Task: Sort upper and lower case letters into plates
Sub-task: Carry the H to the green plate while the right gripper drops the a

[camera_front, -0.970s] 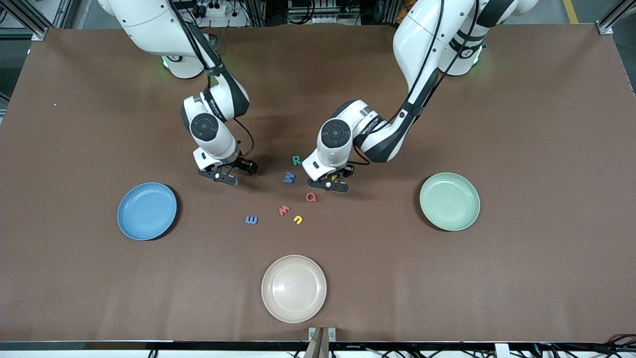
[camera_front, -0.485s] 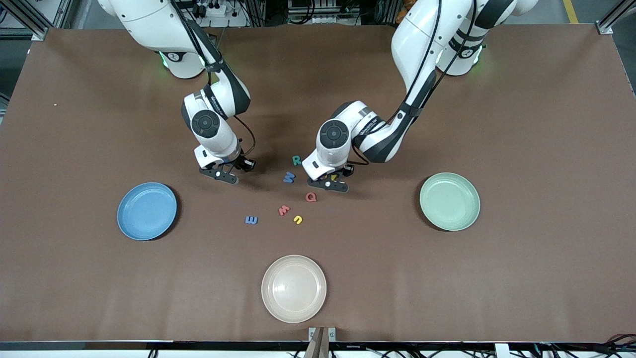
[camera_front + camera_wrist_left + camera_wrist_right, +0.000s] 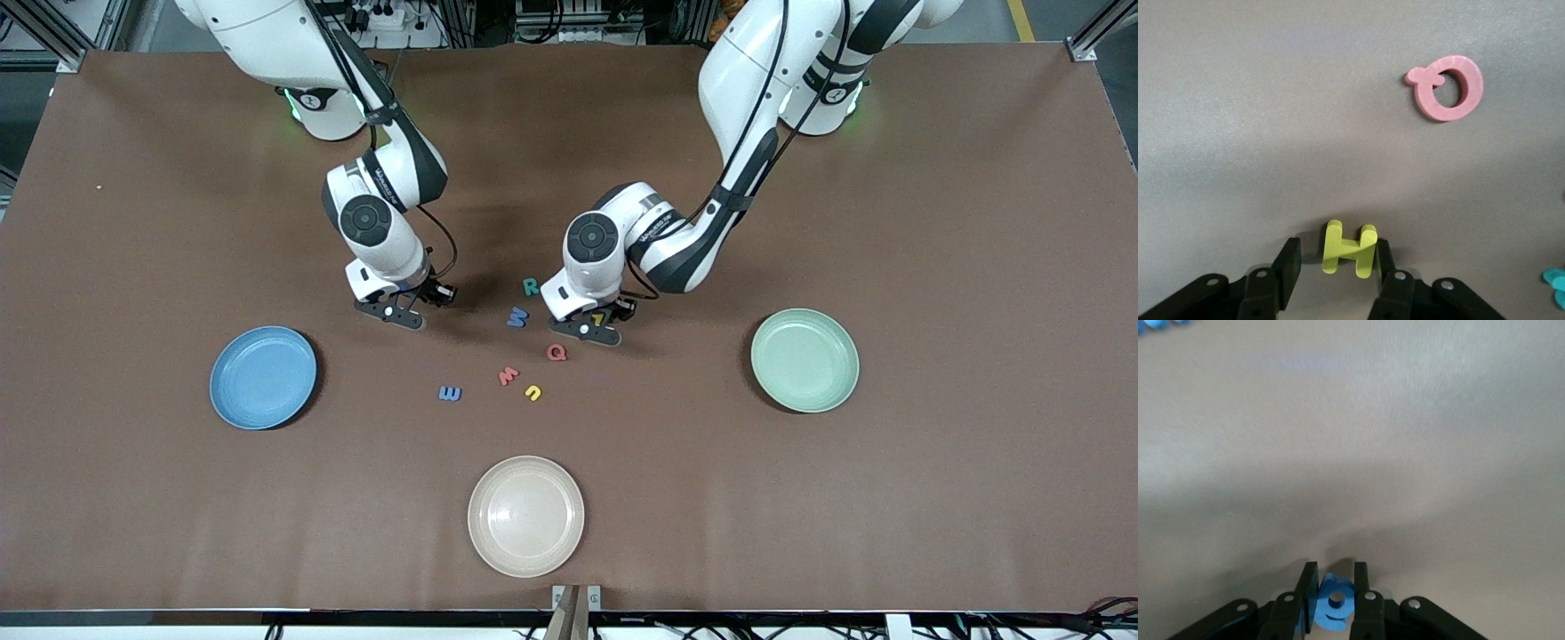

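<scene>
Right end effector (image 3: pixel 1333 590) pinching a small blue toy letter (image 3: pixel 1333 605), left end effector (image 3: pixel 1335 265) open around a chunky yellow letter H (image 3: pixel 1350 248) near a red Q (image 3: pixel 1447 88), over the brown table (image 3: pixel 889 498)

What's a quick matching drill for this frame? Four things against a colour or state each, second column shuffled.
Column 1:
1. letter H
2. letter Q
3. right tool
4. plate nearest the front camera

Column 2:
a. shut on a small blue letter
b. cream-beige, nothing in it
c. yellow, between the left tool's fingers
d. red, flat on the table

Pairs: 1-c, 2-d, 3-a, 4-b
</scene>
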`<state>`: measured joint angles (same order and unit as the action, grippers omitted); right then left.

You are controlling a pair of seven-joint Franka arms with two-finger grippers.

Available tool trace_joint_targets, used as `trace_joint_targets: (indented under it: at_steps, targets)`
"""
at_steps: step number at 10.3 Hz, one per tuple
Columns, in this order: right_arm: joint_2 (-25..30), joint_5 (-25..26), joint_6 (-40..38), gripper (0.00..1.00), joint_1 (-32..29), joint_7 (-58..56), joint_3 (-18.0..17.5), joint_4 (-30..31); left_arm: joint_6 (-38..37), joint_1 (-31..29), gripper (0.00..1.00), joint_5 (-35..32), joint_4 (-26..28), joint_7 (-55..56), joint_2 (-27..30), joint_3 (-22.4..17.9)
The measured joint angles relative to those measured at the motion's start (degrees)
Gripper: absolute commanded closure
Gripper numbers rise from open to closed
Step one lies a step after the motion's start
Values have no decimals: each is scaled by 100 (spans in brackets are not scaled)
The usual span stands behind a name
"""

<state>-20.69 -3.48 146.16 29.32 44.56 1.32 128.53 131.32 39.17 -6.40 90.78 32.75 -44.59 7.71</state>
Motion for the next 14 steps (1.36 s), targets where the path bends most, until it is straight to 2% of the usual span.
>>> trace_joint_targets:
  at_steps: [1,2,3,4,6,8,10,12,14]
  targets:
    - [54,1,-262,100,-79,-51,34,-178,5,0,52,-9,0,-7,0,0]
    - [93,7,-490,100,-242,-195,57,-368,16,0,59,-12,-1,-10,-1,0]
    - [109,13,-591,100,-481,-461,71,-531,29,0,74,-14,-2,-10,-2,-1]
    - [107,21,-620,100,-795,-872,84,-657,38,-1,93,-17,-4,-27,-3,-1]
    - [99,137,-624,100,-1529,-1949,116,-842,68,-3,99,-17,-16,-41,-1,-1]
    - [24,717,-625,100,-2210,-2692,139,-1096,-91,-46,100,-17,-59,-60,54,-13]
    - [-224,1278,-606,98,-2628,-2982,141,-1434,-1026,-365,100,-17,-136,-709,364,-21]
    - [-580,1476,-535,74,-2805,-3069,139,-1784,-2094,-814,100,-17,-144,-1541,859,-20]
    - [-777,1491,-530,73,-2812,-3072,127,-1976,-2494,-1281,100,-62,77,-2466,1230,-32]
